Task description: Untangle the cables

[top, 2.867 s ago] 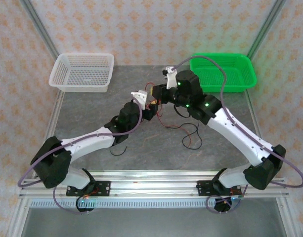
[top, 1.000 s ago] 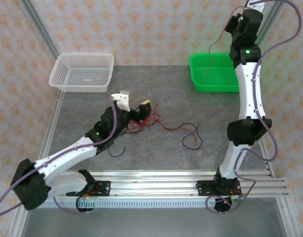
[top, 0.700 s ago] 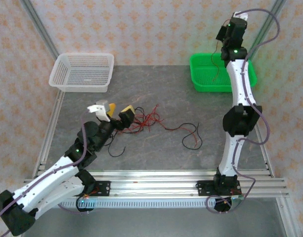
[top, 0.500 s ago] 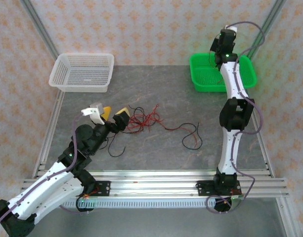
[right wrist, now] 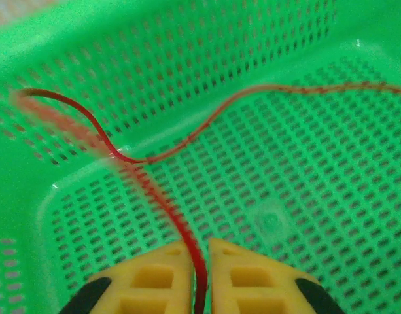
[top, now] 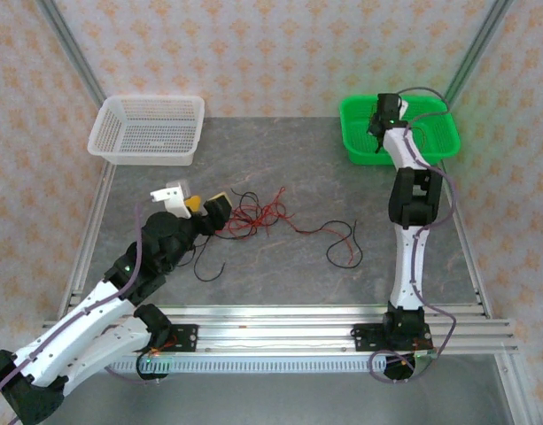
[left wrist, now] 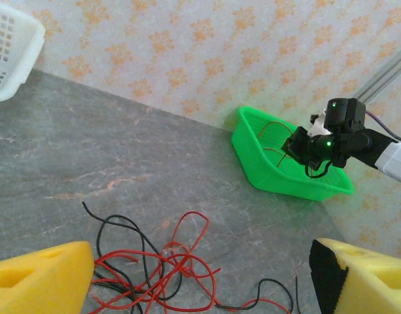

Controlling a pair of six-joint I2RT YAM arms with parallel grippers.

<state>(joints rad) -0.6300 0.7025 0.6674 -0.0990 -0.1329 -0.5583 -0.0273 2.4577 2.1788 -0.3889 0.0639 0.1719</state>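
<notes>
A small tangle of red and black cables lies mid-table, just right of my open left gripper. In the left wrist view the tangle spreads between the two yellow fingers, with nothing pinched. A separate red-and-black cable curls further right, and a short black cable lies near the left arm. My right gripper is down inside the green basket. Its pads are shut on one red cable, which trails across the basket floor.
A white mesh basket stands at the back left. The left wrist view takes in the green basket with the right gripper in it. The aluminium rail runs along the near edge. Bare grey tabletop lies between the baskets.
The right arm came down from high above the green basket into it, carrying the red cable. The left gripper drew back left from the tangle and stands open.
</notes>
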